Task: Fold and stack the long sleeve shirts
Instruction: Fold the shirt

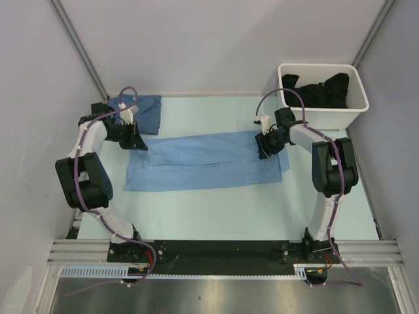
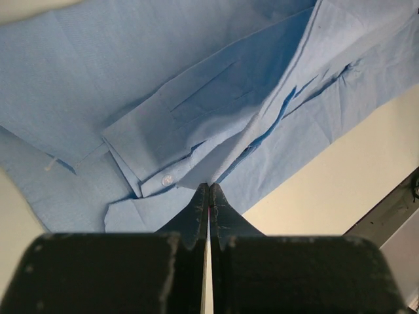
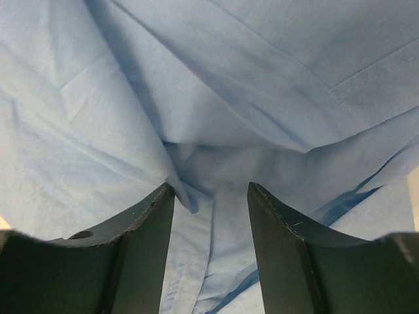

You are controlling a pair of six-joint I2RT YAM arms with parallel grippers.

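Your left gripper (image 2: 208, 188) pinches the light blue shirt (image 1: 203, 163) at its left end. Your right gripper (image 3: 211, 193) stands half wide over its right end. The shirt lies flat mid-table (image 1: 249, 209). The darker shirt (image 1: 147, 114) sits folded at the far left.

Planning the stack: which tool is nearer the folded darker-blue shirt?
Left. The left tool sits just beside the darker-blue shirt; the right tool is across at the light-blue shirt's other end.

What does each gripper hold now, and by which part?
The left gripper is shut on a folded edge of the light blue shirt, at its left end. The right gripper stands open over the shirt's right end, apparently clamping nothing.
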